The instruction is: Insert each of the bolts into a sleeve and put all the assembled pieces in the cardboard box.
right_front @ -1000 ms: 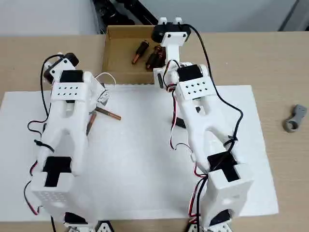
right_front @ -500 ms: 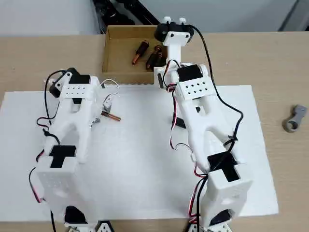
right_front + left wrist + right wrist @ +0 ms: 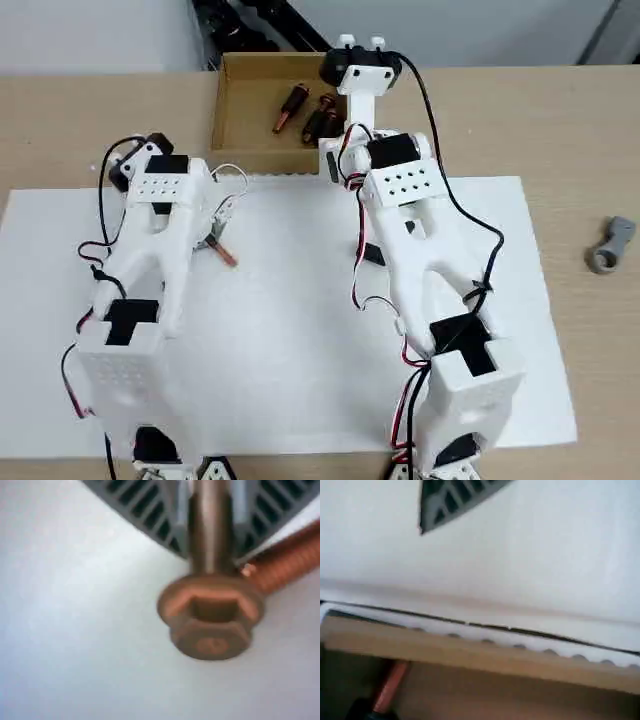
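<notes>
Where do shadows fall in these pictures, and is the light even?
High view: even light, only faint shadows on the white sheet. Left wrist view: a soft shadow around the head of the bolt. Right wrist view: the cardboard box is dim inside.

Coppery metal bolt [image 3: 210, 625], dull sheen; cardboard box [image 3: 245, 115] matt brown

One cardboard box [image 3: 245, 125] — three pieces [image 3: 292, 108] inside; one bolt [image 3: 210, 625], one threaded rod [image 3: 290, 565], one grey part [image 3: 611, 245].

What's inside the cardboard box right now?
Dark sleeved pieces with copper ends lie on the cardboard box floor: one alone, a cluster beside it. The right arm covers its right corner, hiding anything there.
</notes>
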